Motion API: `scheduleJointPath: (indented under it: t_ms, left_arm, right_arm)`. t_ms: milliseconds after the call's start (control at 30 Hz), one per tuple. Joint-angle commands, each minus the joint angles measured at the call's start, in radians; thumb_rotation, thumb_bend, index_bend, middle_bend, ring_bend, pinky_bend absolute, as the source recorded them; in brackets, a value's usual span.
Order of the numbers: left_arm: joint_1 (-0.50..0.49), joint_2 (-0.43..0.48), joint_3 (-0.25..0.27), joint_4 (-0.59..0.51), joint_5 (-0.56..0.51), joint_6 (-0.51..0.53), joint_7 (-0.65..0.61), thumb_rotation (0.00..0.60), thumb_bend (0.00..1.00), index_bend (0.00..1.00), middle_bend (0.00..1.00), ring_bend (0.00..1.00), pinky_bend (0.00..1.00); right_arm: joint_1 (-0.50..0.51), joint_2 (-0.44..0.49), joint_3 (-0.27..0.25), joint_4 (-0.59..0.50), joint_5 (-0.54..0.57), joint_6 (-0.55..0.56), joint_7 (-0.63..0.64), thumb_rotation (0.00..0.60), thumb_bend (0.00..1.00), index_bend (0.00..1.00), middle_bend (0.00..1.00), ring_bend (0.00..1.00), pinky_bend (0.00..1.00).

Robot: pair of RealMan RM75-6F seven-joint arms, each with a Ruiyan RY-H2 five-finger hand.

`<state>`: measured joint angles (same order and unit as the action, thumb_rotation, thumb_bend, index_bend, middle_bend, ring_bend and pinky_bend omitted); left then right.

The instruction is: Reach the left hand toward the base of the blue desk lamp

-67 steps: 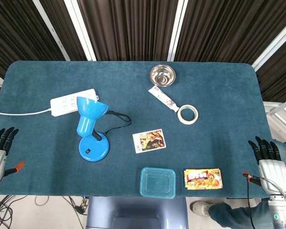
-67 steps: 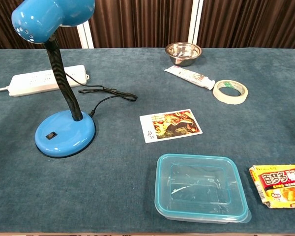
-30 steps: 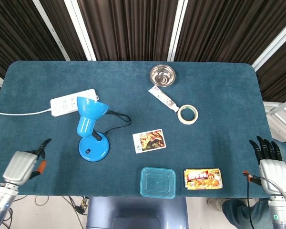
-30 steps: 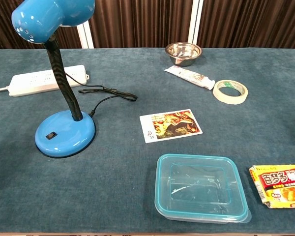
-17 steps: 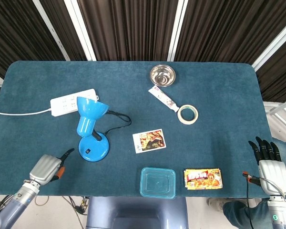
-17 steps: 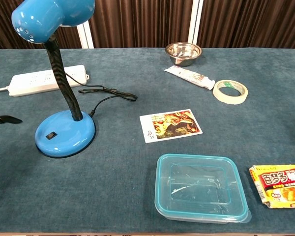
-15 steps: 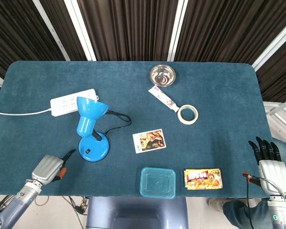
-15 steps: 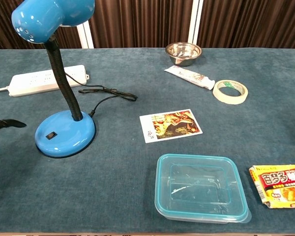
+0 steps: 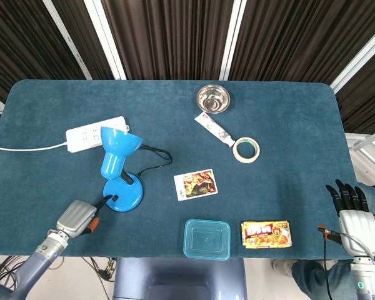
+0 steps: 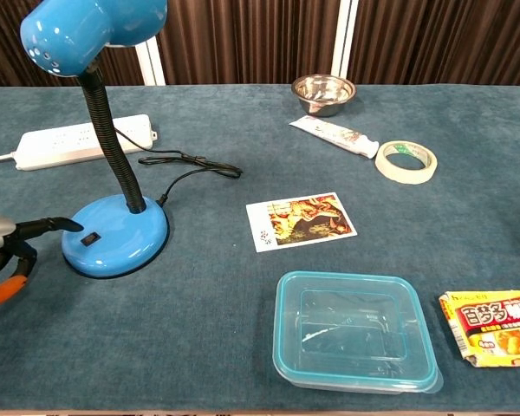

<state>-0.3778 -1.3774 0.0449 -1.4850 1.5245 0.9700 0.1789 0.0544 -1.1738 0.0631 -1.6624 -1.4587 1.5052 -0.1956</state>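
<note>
The left hand [image 9: 77, 217] has advanced from the desk [image 9: 281, 125] edge; one extended finger now reaches the blue desk lamp base [image 9: 122, 194] at 8 o'clock, holding nothing. Reach nearly complete.

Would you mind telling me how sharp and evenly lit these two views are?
Head view: even, soft light, everything sharp, only a small glint in the steel bowl. Chest view: the lamp head shows a glossy highlight, the clear container faint reflections; the left hand is cropped by the frame edge.

left hand [image 10: 4, 247] cut off, white cable [image 9: 25, 149] cropped
</note>
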Motion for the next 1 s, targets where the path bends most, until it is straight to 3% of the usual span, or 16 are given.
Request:
scheduleJointPath:
  t_ms: [33,833,933,1000]
  left_arm:
    - [-0.005,-0.004,0.003,-0.001,0.001,-0.002,0.001,0.6,0.56,0.05,0.58,0.68,0.79]
    - [-0.044,-0.021,0.018,0.01,-0.045,-0.06,0.038,0.6,0.56,0.05,0.57,0.68,0.79]
    - [-0.049,-0.012,0.01,0.001,-0.048,-0.052,0.034,0.6,0.55,0.05,0.53,0.64,0.78]
    - [-0.042,0.004,-0.004,-0.016,-0.044,-0.011,0.03,0.6,0.43,0.05,0.46,0.52,0.75]
  right_arm:
    - [-0.001,-0.001,0.001,-0.001,0.002,0.001,-0.004,0.6,0.2,0.12,0.06,0.01,0.0]
    - [-0.004,-0.001,0.007,-0.01,0.017,-0.002,-0.021,0.6,0.2,0.12,0.06,0.01,0.0]
    - [-0.004,-0.001,0.008,-0.01,0.018,-0.001,-0.024,0.6,0.2,0.12,0.06,0.01,0.0]
    - [-0.004,-0.001,0.008,-0.01,0.018,-0.001,-0.025,0.6,0.2,0.12,0.06,0.01,0.0]
